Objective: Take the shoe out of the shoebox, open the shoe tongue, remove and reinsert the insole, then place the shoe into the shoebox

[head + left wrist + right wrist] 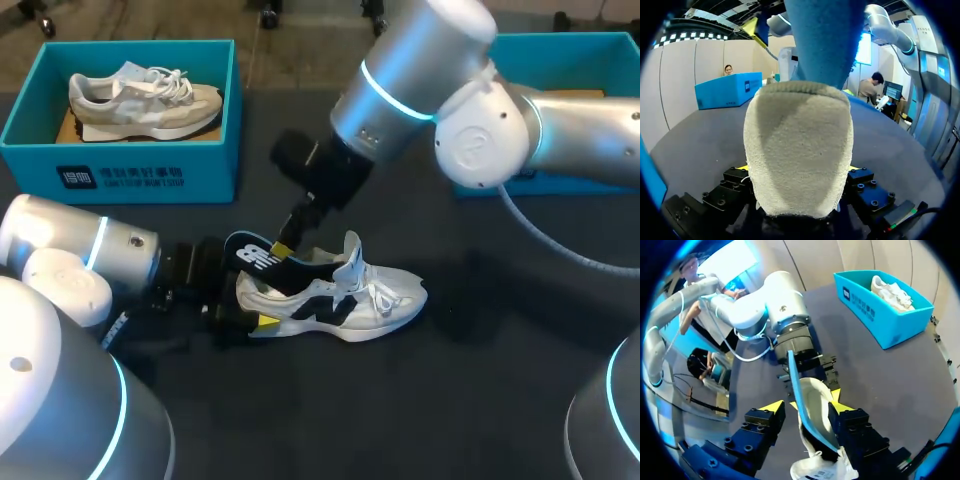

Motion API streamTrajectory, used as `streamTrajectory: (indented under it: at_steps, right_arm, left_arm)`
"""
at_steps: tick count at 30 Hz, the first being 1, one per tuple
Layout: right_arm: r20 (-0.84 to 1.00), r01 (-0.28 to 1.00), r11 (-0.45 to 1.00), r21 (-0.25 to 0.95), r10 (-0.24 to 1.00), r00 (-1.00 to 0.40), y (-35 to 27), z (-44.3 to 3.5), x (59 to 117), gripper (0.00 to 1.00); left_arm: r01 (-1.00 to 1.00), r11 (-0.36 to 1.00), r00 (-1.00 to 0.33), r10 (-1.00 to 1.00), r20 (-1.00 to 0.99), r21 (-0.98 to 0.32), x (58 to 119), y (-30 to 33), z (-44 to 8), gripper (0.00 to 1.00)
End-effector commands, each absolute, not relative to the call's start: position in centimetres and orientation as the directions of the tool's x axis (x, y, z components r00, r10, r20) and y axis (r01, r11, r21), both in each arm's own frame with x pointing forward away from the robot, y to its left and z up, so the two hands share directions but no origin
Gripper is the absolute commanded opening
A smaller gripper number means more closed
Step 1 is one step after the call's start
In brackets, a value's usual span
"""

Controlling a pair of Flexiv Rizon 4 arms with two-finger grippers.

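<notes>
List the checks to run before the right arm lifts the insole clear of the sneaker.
1. Hold of the left pincer on the heel of the sneaker: ok, the heel fills the gap and meets both fingers.
2. Sole of the sneaker flat on the table: ok.
3. Heel end of the insole raised out of the sneaker: ok.
4. Hold of the right pincer on the insole: cannot tell; it is at the insole, but contact is unclear.
5. Room in the shoebox on the right for the sneaker: cannot tell, its inside is mostly hidden.
</notes>
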State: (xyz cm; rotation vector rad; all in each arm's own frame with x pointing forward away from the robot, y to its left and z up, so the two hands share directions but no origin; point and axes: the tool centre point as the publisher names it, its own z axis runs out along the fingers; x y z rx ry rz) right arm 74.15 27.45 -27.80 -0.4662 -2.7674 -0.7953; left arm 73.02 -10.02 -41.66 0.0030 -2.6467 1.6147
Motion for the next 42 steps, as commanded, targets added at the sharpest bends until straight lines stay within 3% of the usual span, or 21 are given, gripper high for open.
streamTrajectory:
  at_steps: [1,18,20,21,22,36,42]
  right_arm:
    - [0.298,0.373,0.77,0.517,0.247,-0.922,27.6,-28.6,73.2,0.55]
    - [0.328,0.384,0.743,0.548,0.231,-0.916,29.5,-31.2,72.7,0.44]
    - [0.331,0.383,0.744,0.547,0.227,-0.916,29.7,-31.3,72.7,0.26]
    - [0.331,0.382,0.745,0.547,0.227,-0.916,29.7,-31.3,72.6,0.06]
    - [0.33,0.382,0.745,0.547,0.227,-0.916,29.7,-31.3,72.6,0.0]
    - [0.278,0.378,0.692,0.615,0.258,-0.925,31.1,-25.6,75.7,0.0]
    - [0.296,0.419,0.574,0.704,0.298,-0.907,31.9,-22.5,78.5,0.0]
  left_arm:
    - [-0.024,0.46,-0.999,0.019,0.037,-0.888,73.1,-10.1,-41.9,0.0]
    - [-0.024,0.46,-0.999,0.019,0.037,-0.888,73.1,-10.1,-41.9,0.0]
    - [-0.024,0.46,-0.999,0.019,0.037,-0.888,73.1,-10.1,-41.9,0.0]
    - [-0.024,0.46,-0.999,0.019,0.037,-0.888,73.1,-10.1,-41.9,0.0]
    - [-0.024,0.46,-0.999,0.019,0.037,-0.888,73.1,-10.1,-41.9,0.0]
    - [-0.024,0.46,-0.999,0.019,0.037,-0.888,73.1,-10.1,-41.9,0.0]
    - [-0.024,0.46,-0.999,0.019,0.037,-0.888,73.1,-10.1,-41.9,0.0]
